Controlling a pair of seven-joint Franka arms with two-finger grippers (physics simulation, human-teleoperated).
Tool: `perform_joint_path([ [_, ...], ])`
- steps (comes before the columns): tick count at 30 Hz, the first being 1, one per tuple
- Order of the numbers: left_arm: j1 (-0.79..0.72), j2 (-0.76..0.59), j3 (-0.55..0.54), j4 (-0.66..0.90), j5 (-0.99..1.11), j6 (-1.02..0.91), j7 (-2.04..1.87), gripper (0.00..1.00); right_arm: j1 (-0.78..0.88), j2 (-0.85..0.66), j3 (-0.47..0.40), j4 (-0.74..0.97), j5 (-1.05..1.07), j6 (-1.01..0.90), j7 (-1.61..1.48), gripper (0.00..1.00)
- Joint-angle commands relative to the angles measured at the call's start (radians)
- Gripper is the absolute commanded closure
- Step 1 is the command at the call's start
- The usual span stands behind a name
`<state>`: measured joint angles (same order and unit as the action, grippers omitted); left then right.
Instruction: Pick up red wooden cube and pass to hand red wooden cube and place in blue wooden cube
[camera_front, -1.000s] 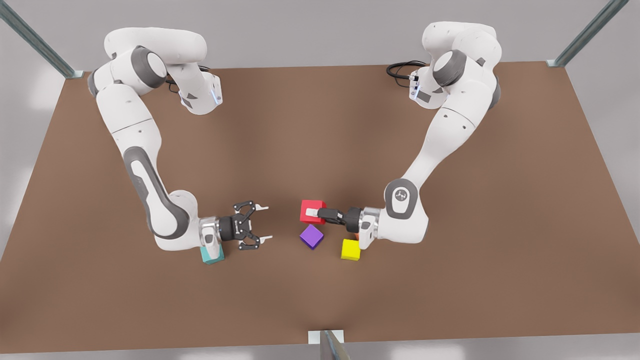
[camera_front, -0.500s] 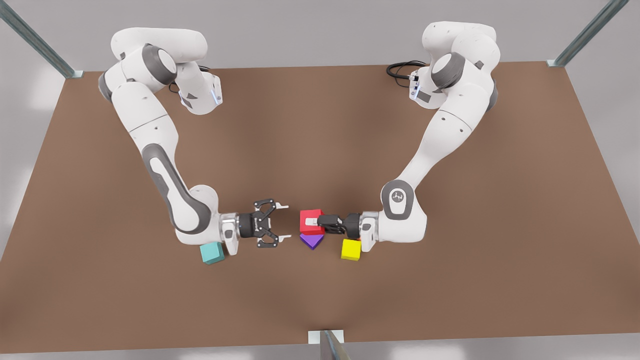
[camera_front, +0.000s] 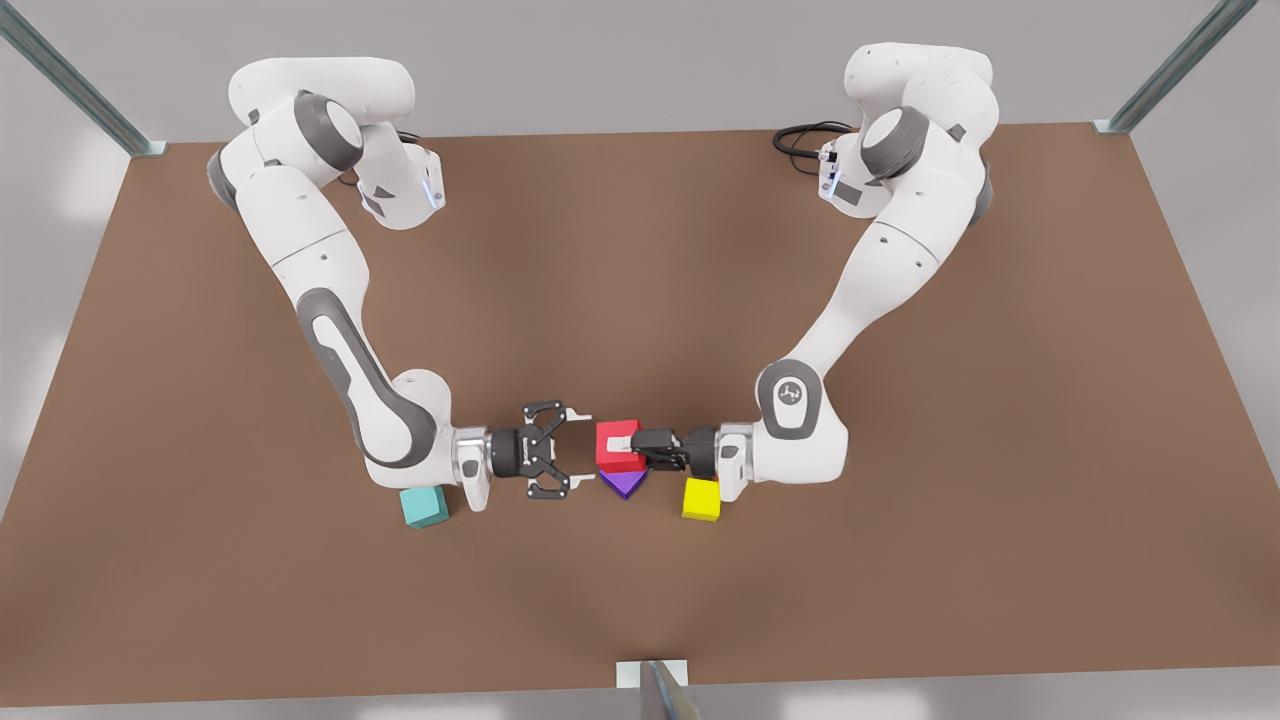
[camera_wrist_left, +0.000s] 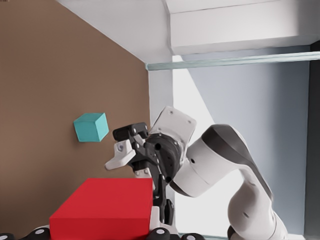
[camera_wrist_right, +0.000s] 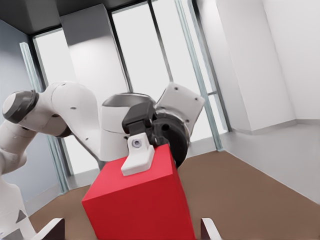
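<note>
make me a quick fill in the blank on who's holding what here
1. The hand shut on the small red wooden cube is the robot's ___ one.
2. The right hand, close beside that cube, has its fingers ___.
3. The small teal wooden cube rests on the brown table, held by ___ hand.

Missing words: left; open; neither

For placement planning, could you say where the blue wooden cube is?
The blue wooden cube lies at the front view's left, beside the right arm's wrist.
</note>
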<state>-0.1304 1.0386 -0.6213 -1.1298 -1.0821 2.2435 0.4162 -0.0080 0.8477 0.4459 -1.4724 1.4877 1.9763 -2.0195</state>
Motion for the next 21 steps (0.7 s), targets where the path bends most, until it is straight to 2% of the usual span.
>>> perform_joint_path([
  [1, 0.000, 0.001, -0.003, 0.004, -0.004, 0.008, 0.065, 0.31, 0.000, -0.001, 0.001, 0.001, 0.000, 0.003, -0.008, 0.00],
  [21, -0.035, 0.043, -0.032, 0.039, -0.004, 0.073, 0.073, 0.31, 0.054, 0.024, 0.001, 0.060, 0.022, 0.041, 0.004, 0.00],
])
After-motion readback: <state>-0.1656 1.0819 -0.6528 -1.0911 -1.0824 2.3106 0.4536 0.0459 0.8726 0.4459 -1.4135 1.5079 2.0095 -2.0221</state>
